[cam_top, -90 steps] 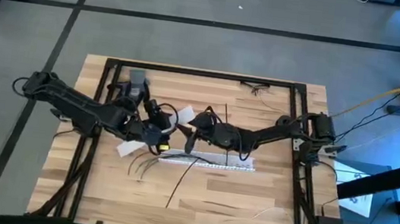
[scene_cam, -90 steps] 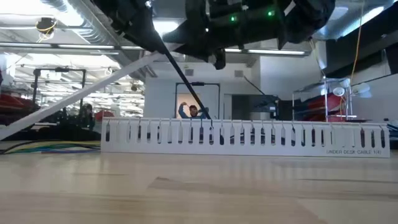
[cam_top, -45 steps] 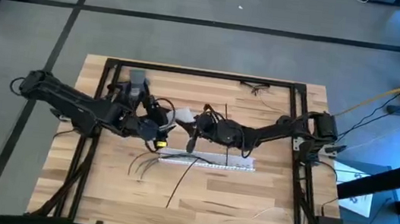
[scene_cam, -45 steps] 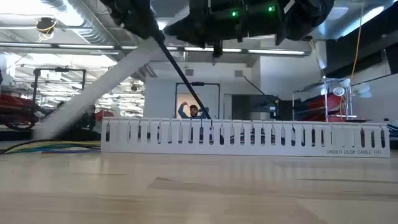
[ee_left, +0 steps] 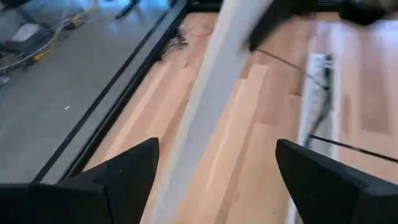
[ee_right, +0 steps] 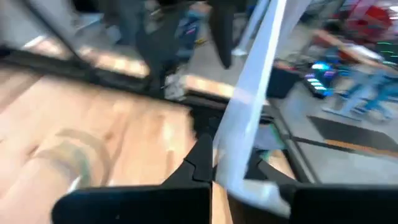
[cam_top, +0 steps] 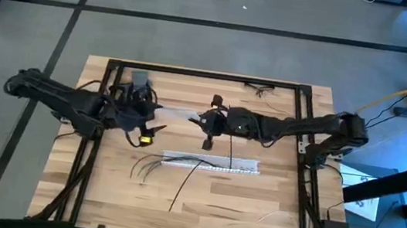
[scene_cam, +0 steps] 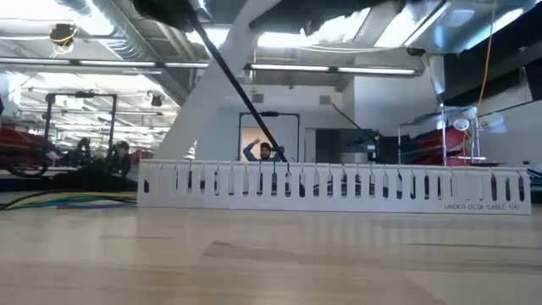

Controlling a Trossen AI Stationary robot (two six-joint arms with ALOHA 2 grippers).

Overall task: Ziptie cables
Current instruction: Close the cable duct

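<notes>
Cables (cam_top: 152, 167) lie loose on the table (cam_top: 253, 214) at lower centre of the high view, running into the white slotted tray (cam_top: 209, 163). Right gripper (cam_top: 204, 119) is clamped on a long flat white strip (cam_top: 180, 114) above mid-table. Left gripper (cam_top: 152, 117) has the strip's other end btwn spread fingers; can't tell if it grips

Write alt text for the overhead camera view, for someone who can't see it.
Seen from above, two dark robot arms meet over a wooden table, the left gripper and right gripper at either end of a long white strip raised between them. Nearer the front, a white slotted cable channel lies flat with loose dark cables trailing from its left end.
</notes>
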